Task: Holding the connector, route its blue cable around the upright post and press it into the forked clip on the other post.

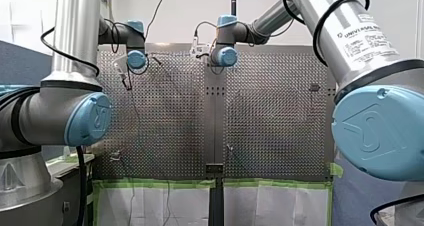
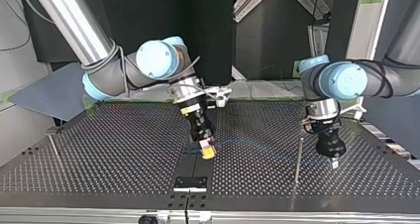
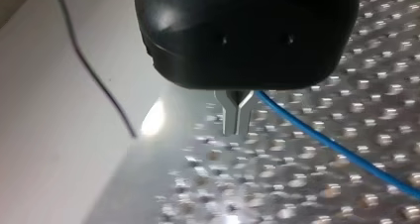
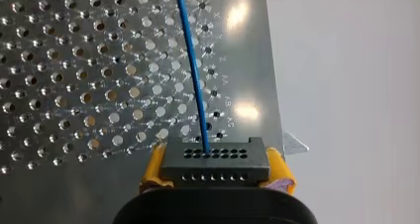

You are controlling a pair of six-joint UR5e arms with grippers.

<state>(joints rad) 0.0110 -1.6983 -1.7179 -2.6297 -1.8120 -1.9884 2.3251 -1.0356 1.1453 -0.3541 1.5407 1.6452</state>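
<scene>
In the right wrist view my right gripper has its yellow pads shut on a dark multi-hole connector. The blue cable leaves the connector's face and runs ahead over the perforated plate. In the top view that gripper hangs low over the table's middle. A thin upright post stands to its right, and my left gripper is just past the post. In the left wrist view the metal fingers are shut, and the blue cable ends at their base and slants away.
A second thin post with a small head stands near the top view's left edge. A black bracket sits at the table's near edge. A thin black wire lies off the plate beside my left gripper.
</scene>
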